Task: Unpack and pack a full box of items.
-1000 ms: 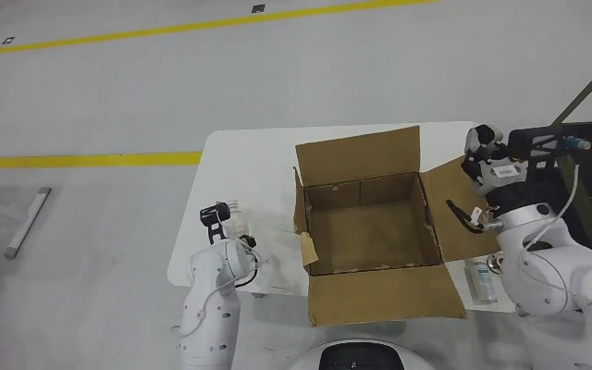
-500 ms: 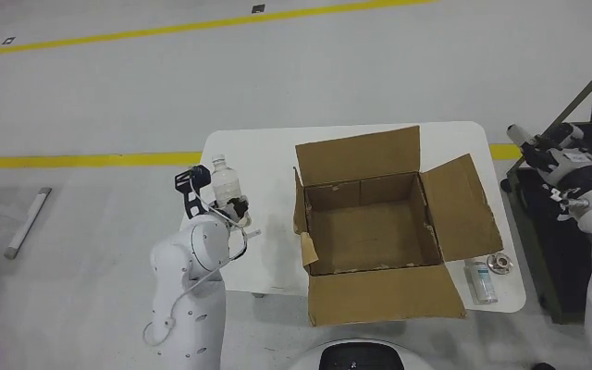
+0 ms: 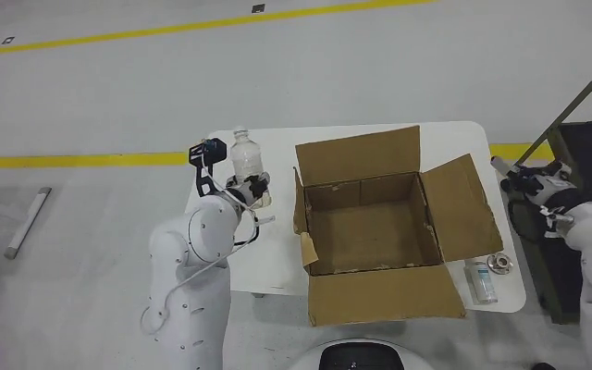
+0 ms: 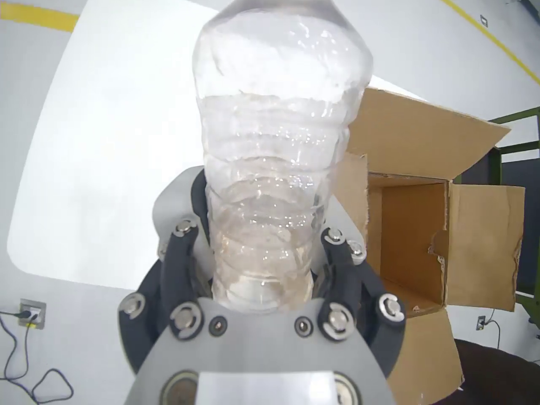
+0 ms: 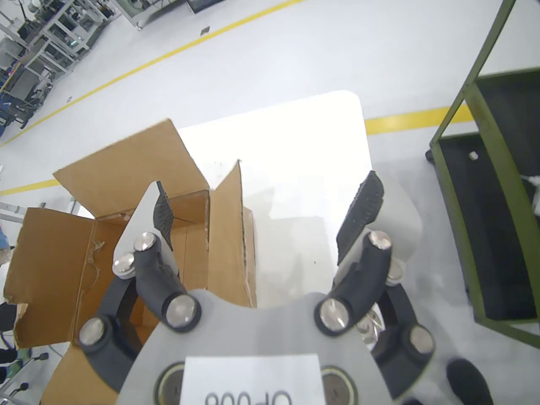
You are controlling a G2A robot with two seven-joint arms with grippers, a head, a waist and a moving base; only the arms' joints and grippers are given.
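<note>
Presently, a clear plastic bottle (image 4: 278, 128) is gripped near its base by the left gripper (image 4: 260, 233), whose dark fingers (image 4: 181, 250) are pressed against the bottle's two sides. The bottle is held upright, cap end uppermost, in the air just beside the left wall of the cardboard box (image 3: 359, 157). It is kept apart from the box and raised above the bench (image 3: 277, 264). The right gripper (image 5: 263, 208) is spread wide, with nothing between its ribbed pads (image 5: 363, 208), and is held well out beyond the box's right flap, near the bench's edge. The box stands open on the bench with all four flaps folded outward, and its brown floor can be seen from above. Just off the box's right front corner, a small white container (image 3: 479, 280) is laid on the bench, with a round metal piece (image 3: 499, 262) beside it. Farther to the right of the box, a green-framed cart (image 5: 485, 136) is seen on the floor.
</note>
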